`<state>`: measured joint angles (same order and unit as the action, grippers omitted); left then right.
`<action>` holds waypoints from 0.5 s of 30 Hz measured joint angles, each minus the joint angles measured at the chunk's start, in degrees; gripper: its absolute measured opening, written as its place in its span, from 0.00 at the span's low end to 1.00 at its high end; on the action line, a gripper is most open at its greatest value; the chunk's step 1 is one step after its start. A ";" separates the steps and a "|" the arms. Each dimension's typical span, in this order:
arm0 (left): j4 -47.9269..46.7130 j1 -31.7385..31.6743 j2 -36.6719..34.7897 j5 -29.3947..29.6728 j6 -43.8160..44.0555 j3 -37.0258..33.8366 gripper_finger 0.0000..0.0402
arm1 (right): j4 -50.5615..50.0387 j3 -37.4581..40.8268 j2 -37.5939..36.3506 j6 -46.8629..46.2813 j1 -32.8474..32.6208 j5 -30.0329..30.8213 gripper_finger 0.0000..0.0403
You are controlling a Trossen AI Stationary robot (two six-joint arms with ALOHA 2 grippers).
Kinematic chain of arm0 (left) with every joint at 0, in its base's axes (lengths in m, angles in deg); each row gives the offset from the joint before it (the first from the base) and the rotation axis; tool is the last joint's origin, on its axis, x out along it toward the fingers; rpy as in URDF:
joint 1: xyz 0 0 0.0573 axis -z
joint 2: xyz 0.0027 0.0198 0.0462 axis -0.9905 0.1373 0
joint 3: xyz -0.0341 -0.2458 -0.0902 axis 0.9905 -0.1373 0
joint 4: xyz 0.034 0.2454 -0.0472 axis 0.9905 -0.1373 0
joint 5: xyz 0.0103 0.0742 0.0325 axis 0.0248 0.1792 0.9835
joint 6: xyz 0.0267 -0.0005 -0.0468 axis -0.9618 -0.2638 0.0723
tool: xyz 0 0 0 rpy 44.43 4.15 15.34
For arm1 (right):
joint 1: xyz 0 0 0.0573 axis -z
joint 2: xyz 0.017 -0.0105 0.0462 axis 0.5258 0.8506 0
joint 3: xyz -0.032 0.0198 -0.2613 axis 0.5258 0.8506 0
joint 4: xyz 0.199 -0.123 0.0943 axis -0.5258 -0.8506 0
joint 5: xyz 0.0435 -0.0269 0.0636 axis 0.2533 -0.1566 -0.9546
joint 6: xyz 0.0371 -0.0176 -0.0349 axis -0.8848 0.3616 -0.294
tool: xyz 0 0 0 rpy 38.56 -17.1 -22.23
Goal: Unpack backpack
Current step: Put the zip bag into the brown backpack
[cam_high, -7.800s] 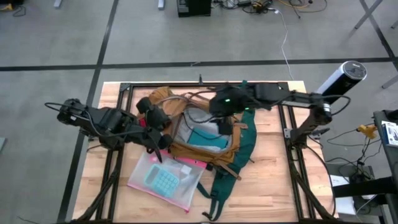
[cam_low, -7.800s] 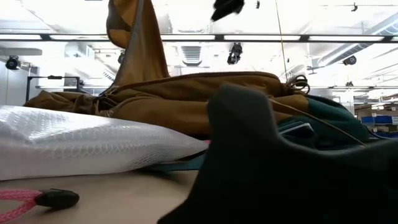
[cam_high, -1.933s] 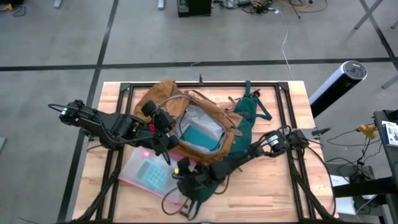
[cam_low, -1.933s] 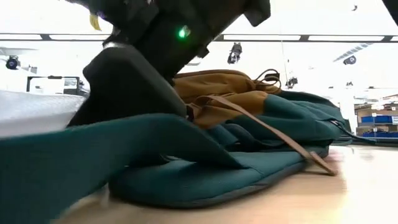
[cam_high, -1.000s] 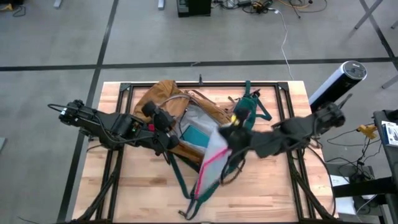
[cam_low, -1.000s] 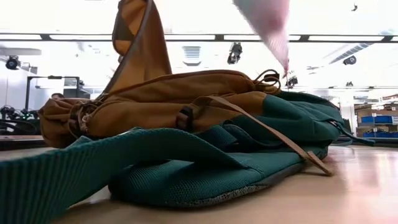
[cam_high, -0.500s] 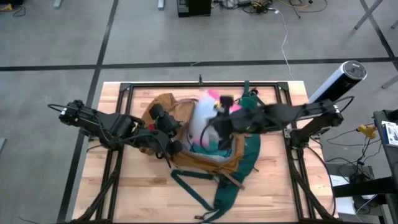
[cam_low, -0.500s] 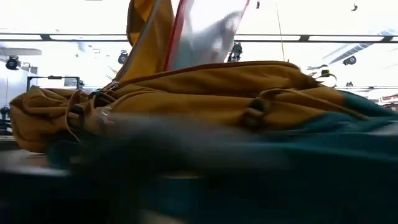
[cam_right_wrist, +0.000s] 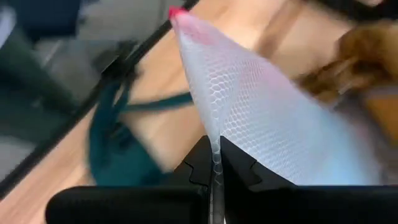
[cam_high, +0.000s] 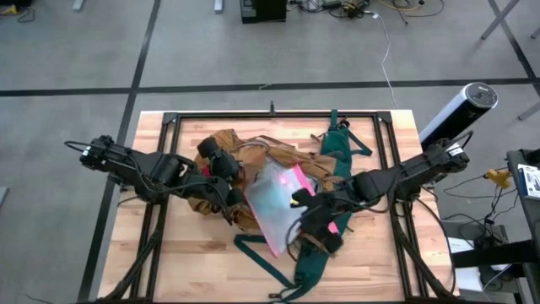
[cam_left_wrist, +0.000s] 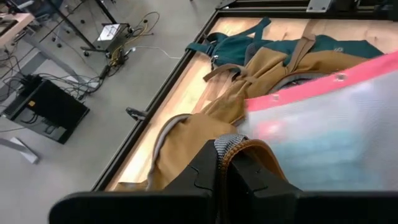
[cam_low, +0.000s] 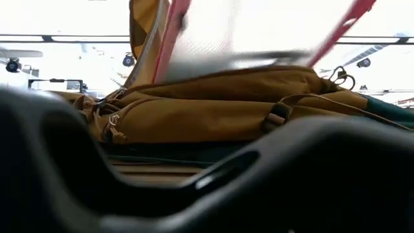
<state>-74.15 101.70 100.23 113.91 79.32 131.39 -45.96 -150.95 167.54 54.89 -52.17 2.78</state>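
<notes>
Left gripper (cam_left_wrist: 224,169) reaches in high, fingers pinched tight on the backpack (cam_high: 221,190) rim. Right gripper (cam_right_wrist: 215,163) is stretched across, fingers clamped on the pouch (cam_high: 274,198) edge, mesh fanning beyond them.

Two dark arms seen, built from chunky black links. Left arm (cam_high: 139,169): thin black cables looped near base. Right arm (cam_high: 396,177): same black, small pale patch near far joint. Gripper fingers (cam_left_wrist: 205,168) matte black, blocky, stepped edges where pads meet.
</notes>
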 joint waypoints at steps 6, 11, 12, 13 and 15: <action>0.00 -0.20 0.00 0.00 -1.03 0.00 0.00 | -21.64 2.15 -0.12 3.18 4.82 3.91 0.00; 0.84 -0.21 0.00 0.00 -1.05 0.00 0.00 | -17.43 6.31 -0.12 13.96 10.53 15.62 0.00; 0.94 -0.20 0.00 0.00 -1.02 0.00 0.00 | -13.76 7.08 -0.12 16.35 11.64 16.90 0.00; 1.03 -0.20 0.00 0.00 -1.00 -0.02 0.00 | -9.48 7.72 -0.12 18.81 12.69 17.24 0.00; 1.00 -0.30 0.07 0.05 -1.09 -0.16 0.00 | 0.57 8.10 -0.01 21.89 14.01 16.83 0.00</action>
<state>-73.15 101.40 100.30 113.96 78.23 131.23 -45.39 -142.85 167.53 76.78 -38.16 19.60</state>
